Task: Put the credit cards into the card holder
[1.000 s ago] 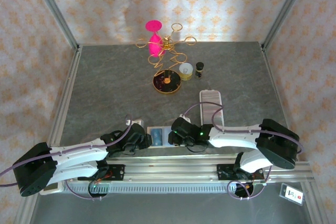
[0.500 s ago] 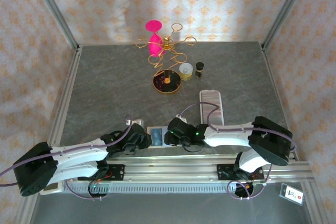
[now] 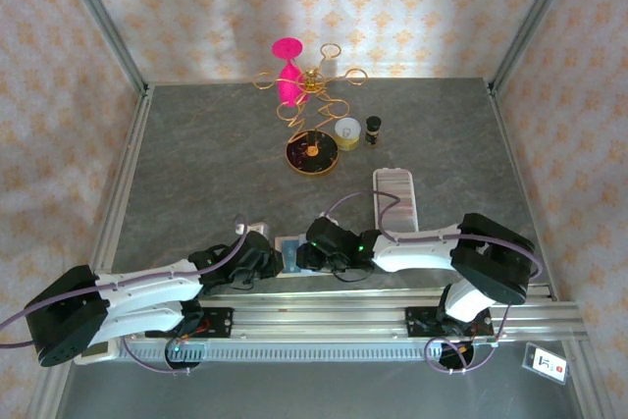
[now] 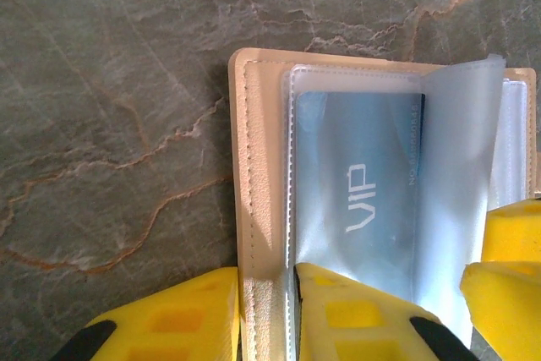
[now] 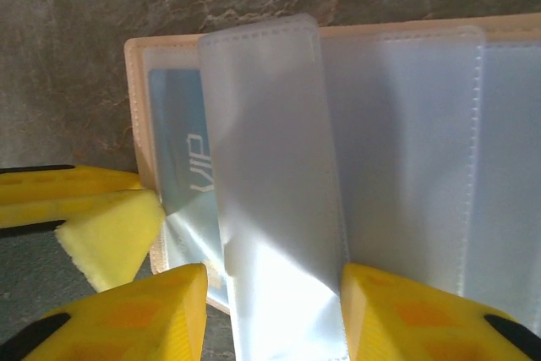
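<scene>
- Top external view: the card holder (image 3: 288, 254) lies open at the near edge of the grey stone-patterned desk (image 3: 216, 164), between the tips of the left arm (image 3: 147, 291) and the right arm (image 3: 422, 247), which meet over it from either side
- Left wrist view: the holder's cream cover lies flat on the desk with its stitched edge between the two yellow fingers (image 4: 177, 319); the left jaws are closing on that cover edge, one finger on the outer side and one on the inner
- Just inside the cover, a blue card (image 4: 355, 166) marked "VIP" sits in a clear pocket, with its long edge along the stitching
- Right wrist view: a clear sleeve (image 5: 270, 166) stands lifted from the stack of pockets and runs down between the right arm's yellow fingers (image 5: 135, 314); the right jaws stand apart with the sleeve spanning the gap; I cannot tell whether they press on it
- More clear pockets lie flat to the right of the lifted sleeve; whether they hold anything I cannot tell
- Farther back on the desk: a long white ridged tray (image 3: 395, 198) just beyond the right arm; well apart, near the back wall, a round dark dish (image 3: 312, 154), a small cup (image 3: 346, 130), a small dark bottle (image 3: 373, 130), a gold wire stand (image 3: 314, 95) and a pink goblet (image 3: 287, 71)
</scene>
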Controlling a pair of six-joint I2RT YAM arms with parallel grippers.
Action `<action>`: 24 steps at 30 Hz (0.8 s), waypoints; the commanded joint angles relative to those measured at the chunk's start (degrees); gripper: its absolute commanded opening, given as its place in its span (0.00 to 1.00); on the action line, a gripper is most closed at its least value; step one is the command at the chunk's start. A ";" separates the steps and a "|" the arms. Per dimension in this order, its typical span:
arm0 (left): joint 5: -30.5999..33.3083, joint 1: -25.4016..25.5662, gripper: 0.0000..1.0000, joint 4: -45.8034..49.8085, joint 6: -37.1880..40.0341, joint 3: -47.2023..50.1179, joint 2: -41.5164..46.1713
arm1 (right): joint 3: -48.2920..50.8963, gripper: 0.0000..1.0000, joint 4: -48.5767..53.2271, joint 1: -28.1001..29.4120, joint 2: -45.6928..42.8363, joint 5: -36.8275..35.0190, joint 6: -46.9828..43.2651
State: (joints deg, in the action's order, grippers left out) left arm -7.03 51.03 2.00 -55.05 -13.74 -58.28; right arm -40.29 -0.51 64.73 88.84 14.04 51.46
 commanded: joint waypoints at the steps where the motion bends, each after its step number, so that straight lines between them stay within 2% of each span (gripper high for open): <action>1: -0.66 0.41 0.20 0.22 0.28 1.73 0.12 | -1.98 0.45 -1.33 0.47 0.56 0.02 0.70; 10: -0.27 0.42 0.19 -0.21 0.25 2.05 -0.21 | -1.46 0.44 -1.25 0.47 -1.21 -1.38 1.80; 17: -0.18 0.44 0.10 -1.04 0.18 2.22 -1.13 | -2.69 0.44 -3.54 0.64 0.85 0.46 2.34; 24: 0.16 0.43 0.08 -0.68 0.03 2.22 -1.06 | -4.70 0.43 -3.08 0.92 1.78 0.37 1.71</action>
State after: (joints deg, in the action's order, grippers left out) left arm -6.52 51.03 0.95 -55.07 -12.95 -58.43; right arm -43.42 -2.90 65.23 89.76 14.81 52.95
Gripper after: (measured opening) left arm 0.081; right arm 0.434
